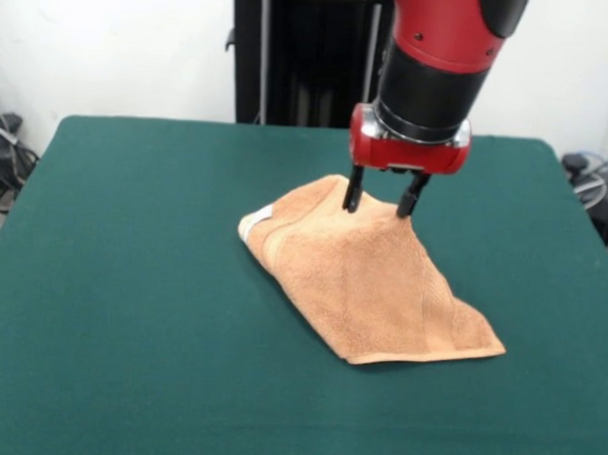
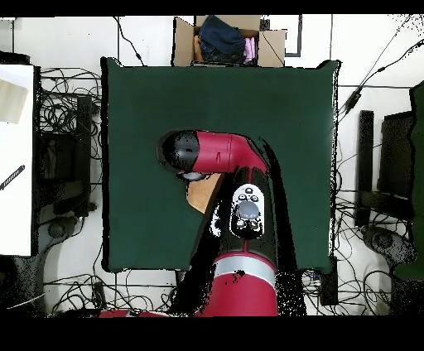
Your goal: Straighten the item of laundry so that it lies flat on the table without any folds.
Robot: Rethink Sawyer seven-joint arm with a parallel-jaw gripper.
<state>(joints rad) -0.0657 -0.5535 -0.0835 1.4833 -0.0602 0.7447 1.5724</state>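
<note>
The item of laundry [image 1: 367, 275], a peach-orange terry towel, lies folded and bunched near the middle of the dark green table [image 1: 132, 281]. A small white label shows at its left corner. My gripper [image 1: 382, 202] hangs straight down at the towel's far edge and is open, its two black fingertips [image 1: 352, 197] apart in the air above the cloth. The towel lies low on the table beneath them. In the overhead view only a small patch of the towel [image 2: 201, 192] shows beside the red arm [image 2: 224, 157], which hides the gripper.
A cardboard box [image 2: 184, 41] holding dark clothes stands beyond one table edge in the overhead view. Cables and equipment lie on the floor around the table [image 2: 141, 108]. A white surface [image 2: 16, 157] is at the left.
</note>
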